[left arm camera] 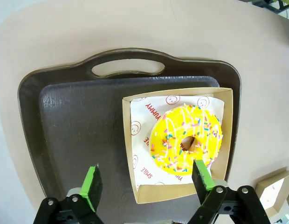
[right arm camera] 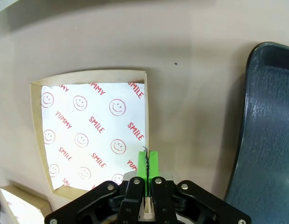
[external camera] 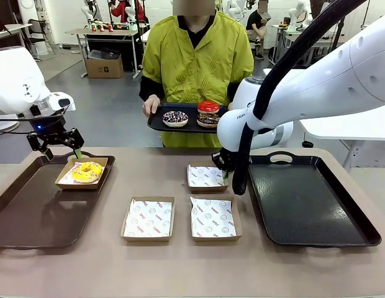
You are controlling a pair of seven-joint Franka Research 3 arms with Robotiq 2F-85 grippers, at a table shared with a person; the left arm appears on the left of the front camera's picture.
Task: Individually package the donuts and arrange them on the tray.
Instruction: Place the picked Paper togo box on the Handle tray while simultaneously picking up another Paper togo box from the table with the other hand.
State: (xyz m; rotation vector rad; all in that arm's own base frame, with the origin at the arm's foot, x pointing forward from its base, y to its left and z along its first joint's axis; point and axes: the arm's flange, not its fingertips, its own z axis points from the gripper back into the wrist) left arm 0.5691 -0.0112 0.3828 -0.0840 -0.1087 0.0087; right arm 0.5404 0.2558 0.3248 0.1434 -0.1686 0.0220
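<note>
Left gripper (left arm camera: 147,182) hangs wide open over the yellow donut (left arm camera: 186,139), already boxed at the far corner of the left tray (left arm camera: 79,135); the donut sits toward one pad, not centred

Right gripper (right arm camera: 147,163): pads pressed together, apparently on the side wall of the empty box (right arm camera: 88,74), right tray (external camera: 310,198) just beside

You still have the sprinkled donut (external camera: 175,118) and the red donut (external camera: 208,106), just behind a brown one, on the person's tray (external camera: 156,121); your right arm is nearer

Liner print reads YUMMY, SMILE
</note>
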